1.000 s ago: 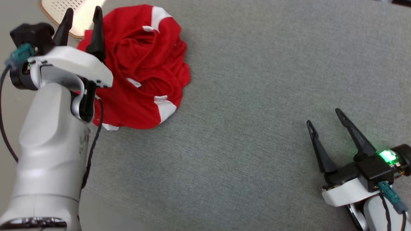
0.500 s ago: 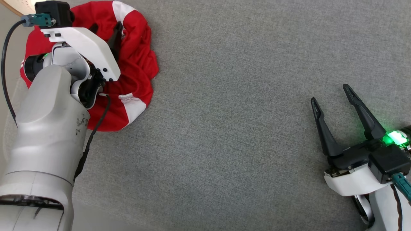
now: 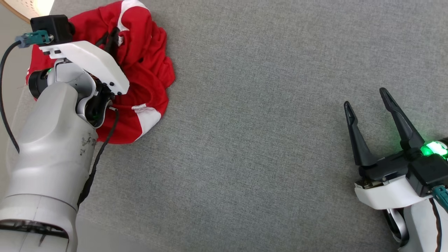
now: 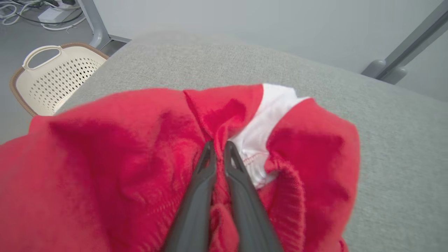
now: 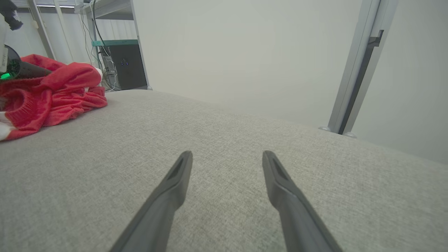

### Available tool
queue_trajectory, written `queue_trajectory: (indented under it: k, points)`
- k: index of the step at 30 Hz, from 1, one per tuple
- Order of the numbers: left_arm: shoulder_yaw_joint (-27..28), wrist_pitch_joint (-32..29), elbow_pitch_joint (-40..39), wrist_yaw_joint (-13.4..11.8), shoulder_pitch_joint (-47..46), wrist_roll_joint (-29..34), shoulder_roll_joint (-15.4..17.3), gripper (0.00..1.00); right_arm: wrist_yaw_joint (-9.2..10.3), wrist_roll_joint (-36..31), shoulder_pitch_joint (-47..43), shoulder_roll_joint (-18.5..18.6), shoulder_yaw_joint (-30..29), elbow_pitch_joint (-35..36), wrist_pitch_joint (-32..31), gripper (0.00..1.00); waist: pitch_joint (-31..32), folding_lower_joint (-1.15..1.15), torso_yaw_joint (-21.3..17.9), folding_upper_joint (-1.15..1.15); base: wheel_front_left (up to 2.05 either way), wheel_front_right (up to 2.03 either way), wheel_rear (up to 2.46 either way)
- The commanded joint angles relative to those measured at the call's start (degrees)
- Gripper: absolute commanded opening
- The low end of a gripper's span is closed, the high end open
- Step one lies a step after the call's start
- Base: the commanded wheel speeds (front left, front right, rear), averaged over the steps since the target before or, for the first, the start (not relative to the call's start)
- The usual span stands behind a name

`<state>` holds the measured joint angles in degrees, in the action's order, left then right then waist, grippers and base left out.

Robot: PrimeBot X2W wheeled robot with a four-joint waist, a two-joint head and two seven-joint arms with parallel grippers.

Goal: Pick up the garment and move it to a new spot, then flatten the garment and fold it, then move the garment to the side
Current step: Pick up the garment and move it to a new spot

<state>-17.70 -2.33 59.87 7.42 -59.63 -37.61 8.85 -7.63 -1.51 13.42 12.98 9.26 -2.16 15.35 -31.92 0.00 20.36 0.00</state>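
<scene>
since a second ago the left gripper (image 4: 217, 148) has dropped from above the left edge of the heap into the garment (image 3: 147, 80) and its fingers have drawn together; the head camera has shifted as well, so the pile only seems to have slid.

the left gripper is now clenched on a raised ridge of red knit, which stands up between the two fingers. a white panel lies just beside one tip. the rest of the garment bunches under and around the fingers in a crumpled heap on the grey cloth surface (image 3: 262, 140). a cream basket (image 4: 52, 77) sits beyond the tips, off the edge of that surface. the right gripper (image 3: 364, 98) stands released and empty, well apart from the garment, with bare surface ahead of its fingers.

the step in hand looks like the pick-up. the pinch seems to hold a single fold, and loose knit is likely to stretch and sag. so a slow, straight lift is wise, watching that the ridge does not slip from between the tips. carry it away from the basket side, toward the open stretch between the two grippers, high enough that the trailing cloth does not drag.
</scene>
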Motion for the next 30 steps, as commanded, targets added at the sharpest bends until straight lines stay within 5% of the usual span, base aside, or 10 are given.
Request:
queue_trajectory:
  k: [1, 10, 17, 22, 30]
  points:
    - [-0.7, 1.9, -1.2, 0.0, 0.8, -0.9, 0.9, 0.00, 0.21, 0.4, 0.3, 0.0, -0.5, -0.8, -0.3, 1.00, 0.8, 0.00, 0.1, 0.00, 0.00, 0.00, 0.00]
    - [-5.4, 9.7, -12.3, 0.0, 1.4, -3.4, 4.8, 0.00, 0.19, 1.2, -1.4, -2.2, -1.2, -0.7, -0.2, 1.00, 6.0, 0.00, 0.4, 0.00, 0.00, 0.00, 0.00]
    - [-7.5, 7.6, -26.2, 0.0, 1.6, -4.7, 9.0, 0.00, 0.19, 2.5, -2.5, -5.7, -1.3, -1.6, -0.2, 1.00, 11.0, 0.00, -1.9, 0.00, 0.00, 0.00, 0.00]
    - [-7.8, 3.7, -35.2, -0.3, 2.0, -5.4, 11.3, 0.00, 0.19, 3.1, -2.1, -7.7, -2.1, -1.3, -0.2, 1.00, 13.6, 0.00, -5.9, 0.00, 0.00, 0.00, 0.00]
    - [-8.8, -3.3, -50.9, -2.6, 2.8, -5.7, 14.3, 0.00, 0.19, 4.5, -0.8, -9.7, -3.7, 0.2, -0.2, 1.00, 16.4, 0.00, -19.3, 0.00, 0.00, 0.00, 0.00]
